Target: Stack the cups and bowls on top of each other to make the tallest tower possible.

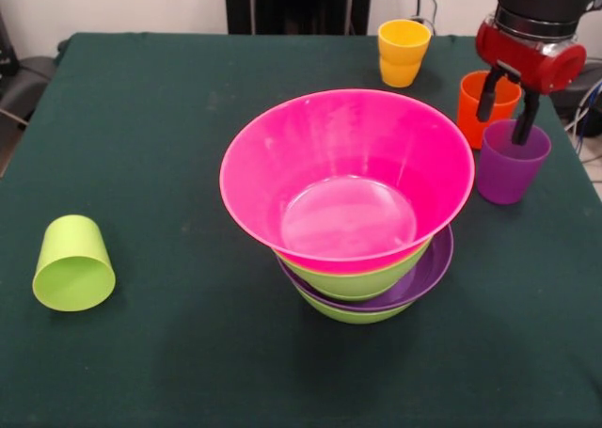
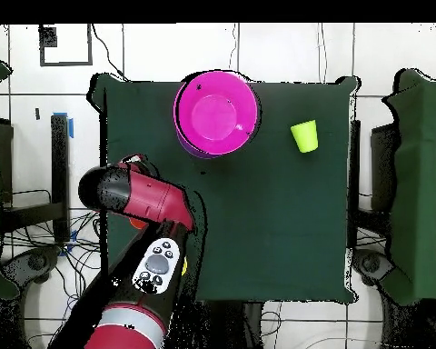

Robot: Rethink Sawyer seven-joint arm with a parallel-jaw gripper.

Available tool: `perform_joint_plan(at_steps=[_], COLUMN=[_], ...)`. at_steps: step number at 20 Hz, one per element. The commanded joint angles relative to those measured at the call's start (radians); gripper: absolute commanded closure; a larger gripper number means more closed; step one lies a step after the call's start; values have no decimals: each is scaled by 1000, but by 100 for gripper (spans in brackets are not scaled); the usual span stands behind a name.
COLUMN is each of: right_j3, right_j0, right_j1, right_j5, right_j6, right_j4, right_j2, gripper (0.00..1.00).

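At the right of the front view, the tool point(image 1: 508, 108) hangs open, straddling the far rim of the upright translucent purple plastic cup point(image 1: 510, 165). The tower point(image 1: 353, 212), with its wide pink plastic bowl uppermost, stands left of it at mid-desk.

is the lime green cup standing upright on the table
No, the lime green cup lies tipped on its side on the table, its open mouth facing the front camera.

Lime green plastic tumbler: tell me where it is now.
In the front view the lime green plastic tumbler lies on its side near the left edge of the green table, alone, well left of the stacked bowls topped by the large pink bowl.
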Motion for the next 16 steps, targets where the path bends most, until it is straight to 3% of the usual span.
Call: perform_joint_plan(at_steps=[1,9,16], right_j3=[12,120,145], right_j0=[-24,-6,1], right_j1=[-40,-44,-24], right_j5=[-27,-133,-188], right_j6=[-43,57,87], right_j4=[-142,-157,-150], right_j2=[49,93,108], gripper=[0,0,0])
